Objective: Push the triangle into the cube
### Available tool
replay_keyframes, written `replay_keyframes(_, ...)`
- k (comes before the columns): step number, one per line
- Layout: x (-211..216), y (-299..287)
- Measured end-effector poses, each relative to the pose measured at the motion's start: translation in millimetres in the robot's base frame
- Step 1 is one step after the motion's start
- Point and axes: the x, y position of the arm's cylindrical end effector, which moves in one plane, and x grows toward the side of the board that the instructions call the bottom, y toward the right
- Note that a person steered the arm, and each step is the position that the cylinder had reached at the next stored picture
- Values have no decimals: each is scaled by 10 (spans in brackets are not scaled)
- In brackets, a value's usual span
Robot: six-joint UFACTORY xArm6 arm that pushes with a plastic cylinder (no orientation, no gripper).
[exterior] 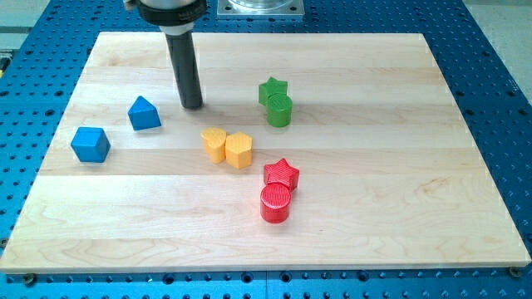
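The arm above the rod is cut off at the frame's top. My tip (193,105) rests on the board (374,208), touching nothing, just right of the blue triangle (144,113); blue cube (90,144) farther left.

A blue triangle block (144,113) stood upright on the wooden board's left side, near but apart from a blue cube (90,144) lying toward the view's lower left of it.
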Motion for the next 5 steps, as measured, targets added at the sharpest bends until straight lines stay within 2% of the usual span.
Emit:
replay_keyframes(2, 505, -696)
replay_keyframes(4, 895, -711)
replay_keyframes(5, 1533, -651)
